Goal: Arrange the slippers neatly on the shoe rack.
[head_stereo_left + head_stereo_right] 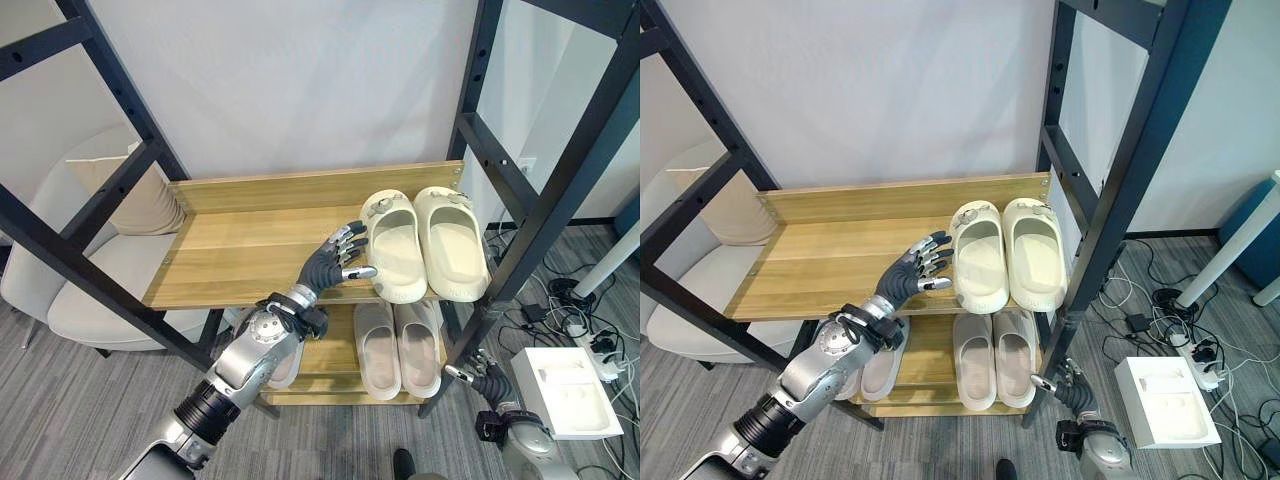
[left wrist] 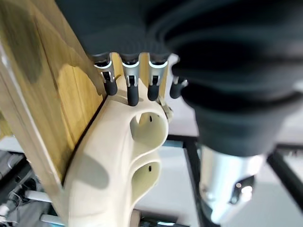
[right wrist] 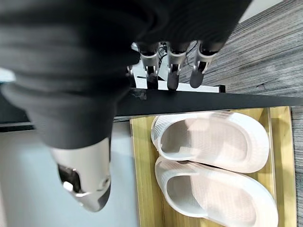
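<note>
Now left robot hand (image 1: 335, 262) is held spread, fingertips touching cream slipper (image 1: 395, 245) just to its right on top shelf (image 1: 250, 245); toe pointed to wall. Right robot hand (image 1: 490, 384) is hung low, fingers loose.

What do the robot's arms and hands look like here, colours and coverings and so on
Both arms are silver-grey metal with black ring joints. The left robot hand has a dark ribbed cover over its back and wrist, and silver fingers ending in dark tips. The right robot hand, low by the rack's leg, is built the same: dark ribbed cover, silver dark-tipped fingers.
</note>
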You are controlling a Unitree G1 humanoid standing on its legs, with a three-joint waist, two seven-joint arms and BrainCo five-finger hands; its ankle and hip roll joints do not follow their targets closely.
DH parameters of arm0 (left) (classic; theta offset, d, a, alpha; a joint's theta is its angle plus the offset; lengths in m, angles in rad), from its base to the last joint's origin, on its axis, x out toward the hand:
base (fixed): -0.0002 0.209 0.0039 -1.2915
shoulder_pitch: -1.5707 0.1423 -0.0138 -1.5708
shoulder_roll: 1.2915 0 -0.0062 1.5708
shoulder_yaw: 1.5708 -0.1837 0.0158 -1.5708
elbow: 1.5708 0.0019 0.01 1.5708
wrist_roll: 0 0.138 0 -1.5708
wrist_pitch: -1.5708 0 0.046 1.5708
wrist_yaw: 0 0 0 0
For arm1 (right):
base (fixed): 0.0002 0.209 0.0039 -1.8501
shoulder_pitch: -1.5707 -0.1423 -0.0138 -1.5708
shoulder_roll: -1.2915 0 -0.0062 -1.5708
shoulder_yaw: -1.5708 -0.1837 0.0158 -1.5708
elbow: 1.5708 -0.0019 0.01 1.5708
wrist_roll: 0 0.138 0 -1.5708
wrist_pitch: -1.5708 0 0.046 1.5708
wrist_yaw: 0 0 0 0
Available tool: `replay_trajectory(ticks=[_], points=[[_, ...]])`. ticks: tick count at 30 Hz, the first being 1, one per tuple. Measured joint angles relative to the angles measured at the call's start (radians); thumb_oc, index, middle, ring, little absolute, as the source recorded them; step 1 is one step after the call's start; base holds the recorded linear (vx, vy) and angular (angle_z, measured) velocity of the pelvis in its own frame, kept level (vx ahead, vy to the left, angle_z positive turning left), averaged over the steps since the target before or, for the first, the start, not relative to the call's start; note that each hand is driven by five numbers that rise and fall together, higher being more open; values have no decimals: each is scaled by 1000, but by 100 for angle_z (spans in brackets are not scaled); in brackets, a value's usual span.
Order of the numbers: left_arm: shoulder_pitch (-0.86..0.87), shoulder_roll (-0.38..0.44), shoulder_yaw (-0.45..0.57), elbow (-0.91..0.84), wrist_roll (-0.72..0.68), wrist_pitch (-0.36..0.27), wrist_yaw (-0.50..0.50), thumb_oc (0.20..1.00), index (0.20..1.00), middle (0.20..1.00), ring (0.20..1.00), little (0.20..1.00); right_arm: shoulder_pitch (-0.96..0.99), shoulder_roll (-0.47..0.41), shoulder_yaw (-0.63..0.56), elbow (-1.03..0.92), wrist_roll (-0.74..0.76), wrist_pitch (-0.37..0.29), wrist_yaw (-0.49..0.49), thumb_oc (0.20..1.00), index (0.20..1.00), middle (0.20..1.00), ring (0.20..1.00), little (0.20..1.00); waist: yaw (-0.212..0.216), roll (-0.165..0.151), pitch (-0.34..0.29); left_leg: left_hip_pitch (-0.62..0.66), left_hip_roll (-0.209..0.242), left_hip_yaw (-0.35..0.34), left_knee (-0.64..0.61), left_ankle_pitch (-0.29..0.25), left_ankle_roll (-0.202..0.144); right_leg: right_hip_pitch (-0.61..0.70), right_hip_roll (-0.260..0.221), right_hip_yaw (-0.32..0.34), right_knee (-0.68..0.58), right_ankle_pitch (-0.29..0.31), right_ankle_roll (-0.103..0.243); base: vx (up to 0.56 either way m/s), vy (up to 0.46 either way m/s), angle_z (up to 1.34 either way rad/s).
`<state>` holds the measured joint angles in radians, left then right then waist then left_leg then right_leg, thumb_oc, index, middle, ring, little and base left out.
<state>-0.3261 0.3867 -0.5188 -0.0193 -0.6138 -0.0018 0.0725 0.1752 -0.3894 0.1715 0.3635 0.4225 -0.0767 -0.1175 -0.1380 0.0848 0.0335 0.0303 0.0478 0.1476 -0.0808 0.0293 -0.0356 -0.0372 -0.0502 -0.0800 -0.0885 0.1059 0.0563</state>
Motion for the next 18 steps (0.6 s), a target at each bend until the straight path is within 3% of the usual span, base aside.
replay_trajectory(ticks=[7,9,11,13,14,15,18], points=[[2,-13,42,25,-1,0,22,1000,1000,1000,1000,1000,-7,1,10,-2,1,0,-10,1000,1000,1000,1000,1000,3,-2,1,2,1,1,0,0,0,3,1,0,0,0,0,0,0,0],[17,-25,116,31,-48,-3,39,1000,1000,1000,1000,1000,-15,5,12,-2,6,0,-11,1000,1000,1000,1000,1000,2,-5,3,3,2,1,0,0,0,4,3,0,0,0,0,0,0,0],[57,-34,266,16,-137,-35,58,1000,1000,1000,1000,1000,-20,8,10,-2,11,0,-11,1000,1000,1000,1000,1000,4,-9,6,7,5,-1,0,0,0,9,5,-1,0,0,-1,1,10,2],[168,29,367,-186,-215,-71,31,1000,1000,1000,1000,1000,4,7,-7,-22,11,-3,-3,1000,1000,1000,1000,1000,12,-19,12,9,4,-4,0,0,0,13,5,-3,0,-1,-1,-10,42,4],[268,72,369,-366,-275,-80,-31,1000,1000,1000,1000,1000,8,1,-30,-23,13,-3,19,1000,1000,1000,1000,1000,26,-27,16,10,2,-3,0,-1,1,14,2,-3,0,3,-6,-21,59,6],[323,134,292,-573,-292,-93,-118,1000,1000,1000,1000,1000,8,-26,-32,-18,14,-4,29,1000,1000,1000,1000,1000,55,-40,19,10,-2,-6,0,-1,2,17,-2,-5,0,1,-3,-12,29,4],[336,147,185,-578,-326,-98,-219,1000,1000,1000,1000,1000,98,-19,-55,-95,23,-10,36,1000,1000,1000,1000,1000,69,-41,17,14,-3,-14,0,-1,2,23,-4,-13,0,-3,2,-37,29,3]])
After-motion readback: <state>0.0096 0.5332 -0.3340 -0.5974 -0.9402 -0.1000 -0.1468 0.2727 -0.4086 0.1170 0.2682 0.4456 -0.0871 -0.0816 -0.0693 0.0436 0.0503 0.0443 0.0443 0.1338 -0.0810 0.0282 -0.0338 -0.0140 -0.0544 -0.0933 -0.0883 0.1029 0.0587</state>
